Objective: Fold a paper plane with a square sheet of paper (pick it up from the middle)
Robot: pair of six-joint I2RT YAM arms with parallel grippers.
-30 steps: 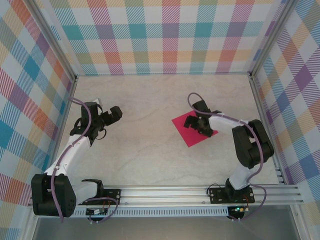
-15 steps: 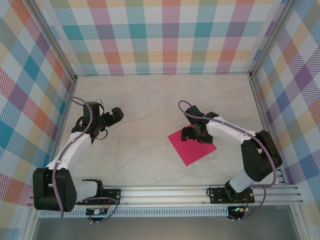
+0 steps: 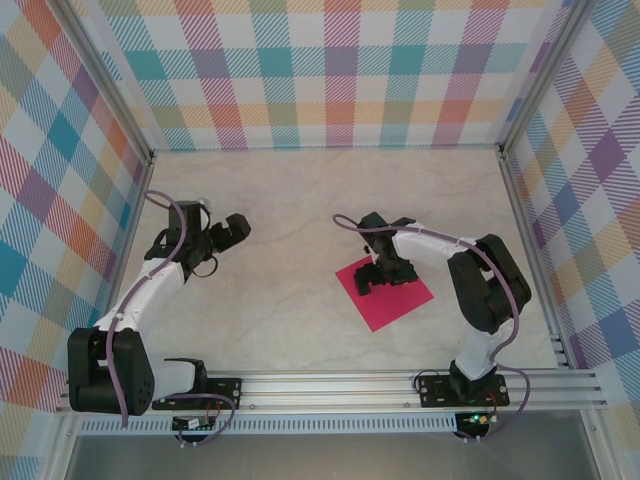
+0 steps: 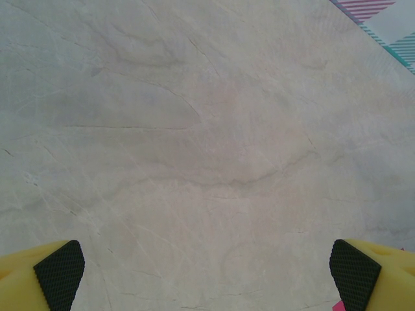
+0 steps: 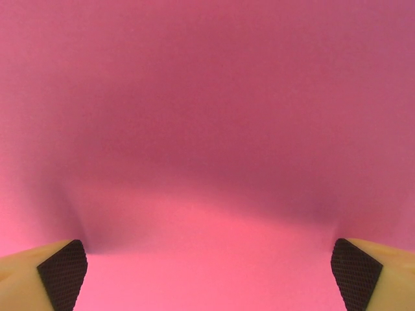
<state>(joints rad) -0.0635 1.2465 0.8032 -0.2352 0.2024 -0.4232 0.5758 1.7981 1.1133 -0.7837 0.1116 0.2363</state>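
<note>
The right gripper (image 3: pixel 380 272) sits low over the far-left part of the pink sheet (image 3: pixel 398 302), jaws spread wide and holding nothing. The sheet lies unfolded on the table (image 3: pixel 300 200), right of centre. Well to the left, the left gripper (image 3: pixel 228 228) hangs open above bare tabletop.

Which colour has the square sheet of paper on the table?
Magenta-pink, plain. The square sheet of paper shows best in the top external view.

Marbled beige tabletop (image 3: pixel 300 200); plaid walls (image 3: pixel 330 80) on three sides; aluminium rail (image 3: pixel 330 385) at near edge.
</note>
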